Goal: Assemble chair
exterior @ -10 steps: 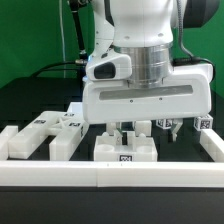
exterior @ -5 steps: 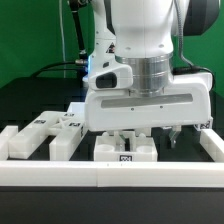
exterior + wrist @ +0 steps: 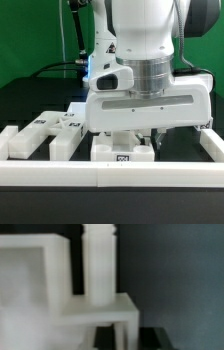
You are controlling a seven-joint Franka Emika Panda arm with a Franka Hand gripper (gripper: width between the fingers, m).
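In the exterior view, your gripper (image 3: 148,136) sits low with its jaws closed together, right over the tagged chair block (image 3: 122,150) at centre, near the front rail (image 3: 110,170). More chair parts (image 3: 45,135) lie to the left. The wrist view shows a blurred white post (image 3: 97,263) close up, and you cannot tell whether anything is gripped.

Robotics lab bench: green backdrop (image 3: 30,35), black tabletop (image 3: 35,100), white border rail (image 3: 60,168), robot arm (image 3: 140,40), marker-tagged parts (image 3: 40,133).
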